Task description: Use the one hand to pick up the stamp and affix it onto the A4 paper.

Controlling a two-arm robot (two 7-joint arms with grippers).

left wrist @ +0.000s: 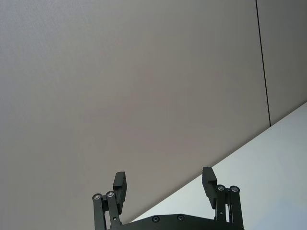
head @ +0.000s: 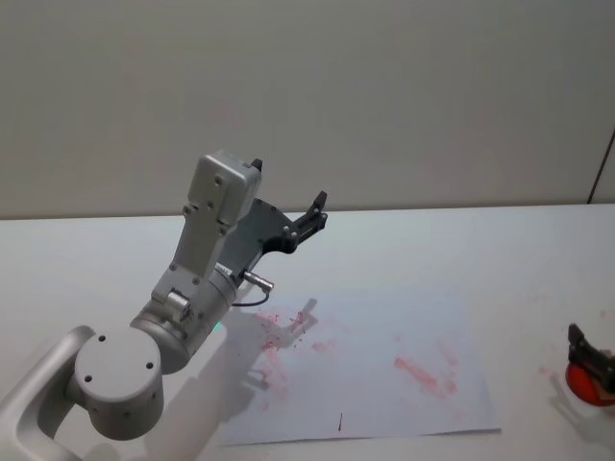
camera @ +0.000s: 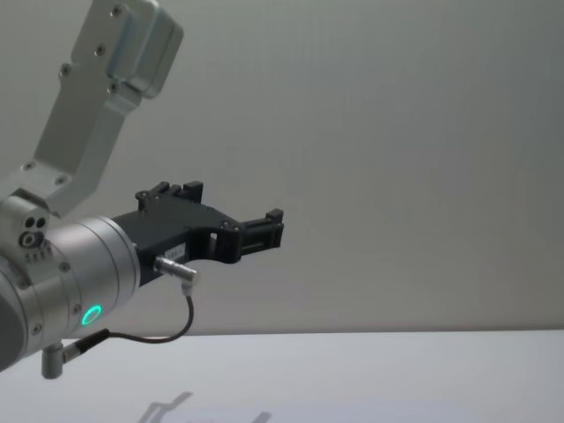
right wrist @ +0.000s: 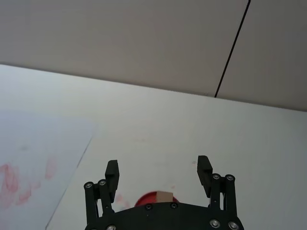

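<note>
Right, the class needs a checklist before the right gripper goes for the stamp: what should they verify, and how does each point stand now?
1. Right gripper jaws open: ok.
2. Stamp in sight, sitting on the red pad: ok.
3. Jaws around the stamp: not ok, nothing sits between them.
4. A4 paper lying flat with bare space for a print: ok.
5. Left gripper raised above the table, jaws open and holding nothing: ok.
6. Ink on the stamp's face: cannot tell.

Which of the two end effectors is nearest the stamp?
The right end effector, open, directly at the stamp on the red pad beyond the A4 paper's right edge. The left end effector is raised, open, far from it.
</note>
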